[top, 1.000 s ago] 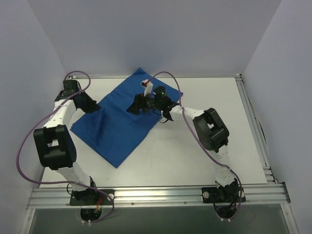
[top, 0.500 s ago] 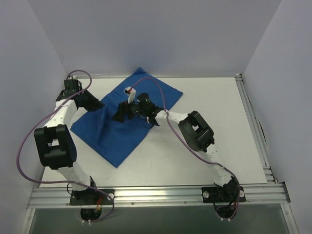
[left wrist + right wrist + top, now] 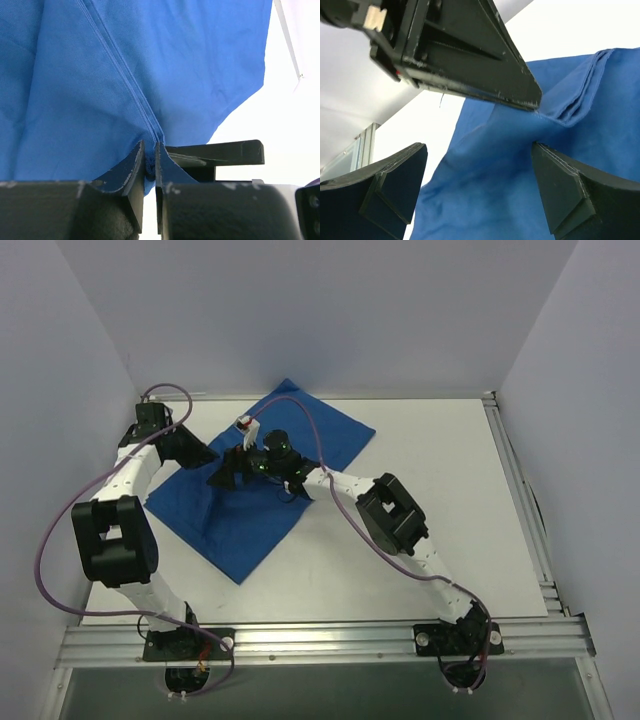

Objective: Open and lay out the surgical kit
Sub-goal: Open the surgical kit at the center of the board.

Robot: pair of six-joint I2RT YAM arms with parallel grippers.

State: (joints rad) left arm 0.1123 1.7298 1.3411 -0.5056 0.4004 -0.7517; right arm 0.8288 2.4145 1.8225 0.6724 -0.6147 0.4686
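The surgical kit shows only as a royal-blue cloth wrap (image 3: 250,530) lying closed on the white table; its contents are hidden. My left gripper (image 3: 200,453) is over the wrap's back-left edge, shut on a raised fold of cloth (image 3: 125,65). In the left wrist view the cloth is pinched tight in the left gripper (image 3: 149,159). My right gripper (image 3: 222,478) hovers just right of it, over the wrap. In the right wrist view the right gripper (image 3: 480,175) is open, with blue cloth (image 3: 520,200) below the gap and nothing between its fingers. The left gripper (image 3: 465,55) fills the top of that view.
Bare white table (image 3: 430,460) lies right of the wrap and in front of it. Grey walls close in the back and both sides. A metal rail (image 3: 320,640) runs along the near edge by the arm bases.
My right arm has swung left across the wrap toward the left gripper, and its jaws have widened. The left gripper keeps its hold on the fold, barely moved.
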